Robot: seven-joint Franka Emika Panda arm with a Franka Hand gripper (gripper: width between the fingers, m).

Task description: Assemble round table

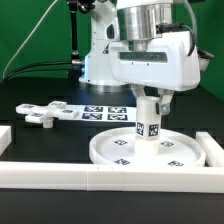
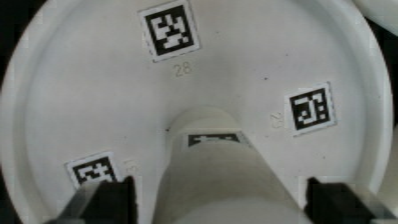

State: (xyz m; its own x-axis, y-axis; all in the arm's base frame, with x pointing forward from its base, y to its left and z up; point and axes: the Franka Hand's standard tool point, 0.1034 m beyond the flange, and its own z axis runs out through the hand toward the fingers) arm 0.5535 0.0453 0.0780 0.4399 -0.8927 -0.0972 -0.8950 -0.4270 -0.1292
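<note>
Currently the step in hand appears to be fitting the short cylindrical post (image 1: 150, 126) into the centre of the large round rimmed disc (image 1: 108, 153). The disc lies flat on the black table (image 1: 30, 148), hard against the white border rails (image 1: 100, 178) at the front and at the exterior view's right. The post stands upright on the disc's middle.

Gripper state: the gripper (image 1: 150, 102) hangs straight down over the post, with one finger on each side of its upper end. In the wrist view the fingers (image 2: 107, 200) flank the post (image 2: 217, 165), and the disc (image 2: 71, 90) fills the background around it. Narrow dark strips seem to separate the pads from the post, but the view is too foreshortened to trust on this. Whether the jaws pinch the post or stand slightly spread cannot be told.

Judgement on the next move: if the post is not fully seated, it calls for a firm grasp and a turn about the vertical axis, keeping the post square to the disc. If it is seated, the gripper must release and lift clear without tilting the post.

The four-armed cross piece (image 1: 45, 113) lies flat toward the exterior view's left, well apart from the gripper, beside the marker board (image 1: 100, 112). It is not yet fitted.
</note>
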